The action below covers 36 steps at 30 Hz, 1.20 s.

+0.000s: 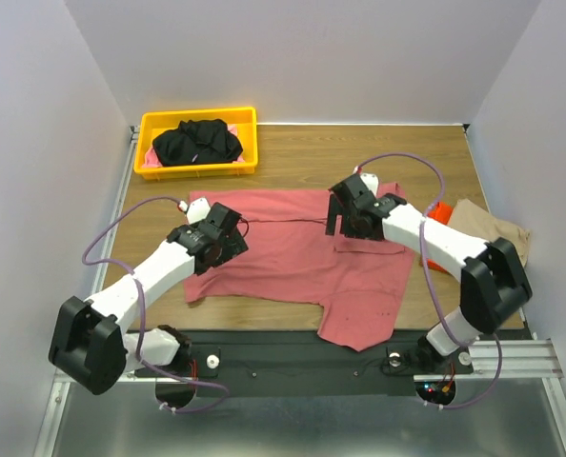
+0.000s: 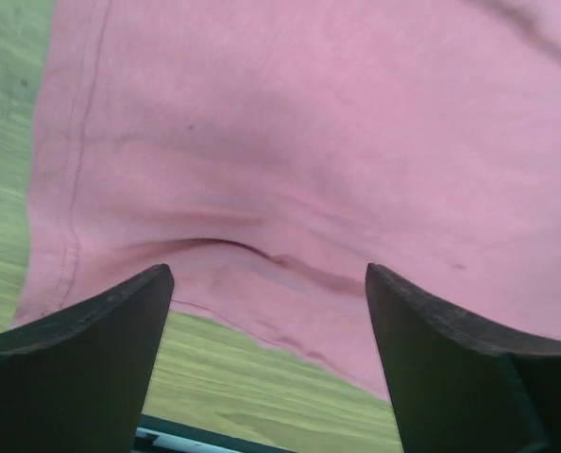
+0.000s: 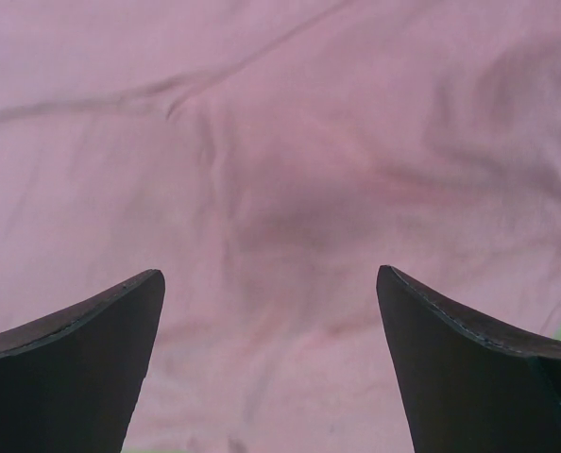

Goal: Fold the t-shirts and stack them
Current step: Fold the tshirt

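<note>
While the large dusty-red soft-cloth t-shirt [image 1: 293, 257] is lying spread across the middle of the brown wooden table [image 1: 407, 152], with one flap reaching toward the near edge, the left gripper [image 1: 224, 238] is hovering over its left side and the right gripper [image 1: 357, 214] over its upper right part. A crumpled black t-shirt [image 1: 197, 143] is sitting in the yellow plastic bin [image 1: 249, 152] at the far left, and a tan t-shirt [image 1: 497, 233] is lying at the right edge, partly behind the right arm.

From the left wrist, the fingers [image 2: 92, 349] are standing apart with nothing between them, framing the stitched edge of the red cloth where it is meeting bare wood.

From the right wrist, the fingers [image 3: 73, 359] are likewise standing apart above wrinkled cloth, gripping nothing.

The fabric is looking thin, light and limp. It is probably going to bunch and sag once lifted, so pinching a hemmed edge or corner on both sides at once is looking like the surest hold.
</note>
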Each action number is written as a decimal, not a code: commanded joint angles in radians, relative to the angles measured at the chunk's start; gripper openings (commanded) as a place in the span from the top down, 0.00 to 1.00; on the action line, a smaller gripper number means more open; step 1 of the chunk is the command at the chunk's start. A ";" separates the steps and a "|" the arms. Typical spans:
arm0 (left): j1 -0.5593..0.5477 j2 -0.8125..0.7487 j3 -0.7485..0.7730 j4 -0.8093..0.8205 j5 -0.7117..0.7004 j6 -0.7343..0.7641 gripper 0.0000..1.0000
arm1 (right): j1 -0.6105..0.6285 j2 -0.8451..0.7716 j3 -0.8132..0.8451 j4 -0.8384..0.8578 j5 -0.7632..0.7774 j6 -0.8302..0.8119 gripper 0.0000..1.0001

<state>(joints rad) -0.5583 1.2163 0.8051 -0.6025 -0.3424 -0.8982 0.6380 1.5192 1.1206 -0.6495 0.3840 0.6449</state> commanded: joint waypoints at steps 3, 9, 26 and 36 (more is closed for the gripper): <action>0.108 0.035 0.089 0.214 0.020 0.105 0.02 | -0.178 0.176 0.088 0.138 -0.091 -0.079 0.00; 0.210 0.253 0.150 0.586 0.022 0.231 0.01 | -0.305 0.375 0.194 0.188 -0.165 -0.145 0.00; 0.299 0.744 0.463 0.655 0.082 0.341 0.02 | -0.423 0.454 0.128 0.188 -0.152 -0.120 0.00; 0.299 0.796 0.545 0.652 0.072 0.361 0.02 | -0.425 0.417 0.114 0.189 -0.149 -0.131 0.00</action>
<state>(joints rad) -0.2619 2.0151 1.3090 0.0635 -0.2691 -0.5575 0.2321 1.9095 1.2606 -0.3901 0.2539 0.5037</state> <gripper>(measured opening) 0.985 0.998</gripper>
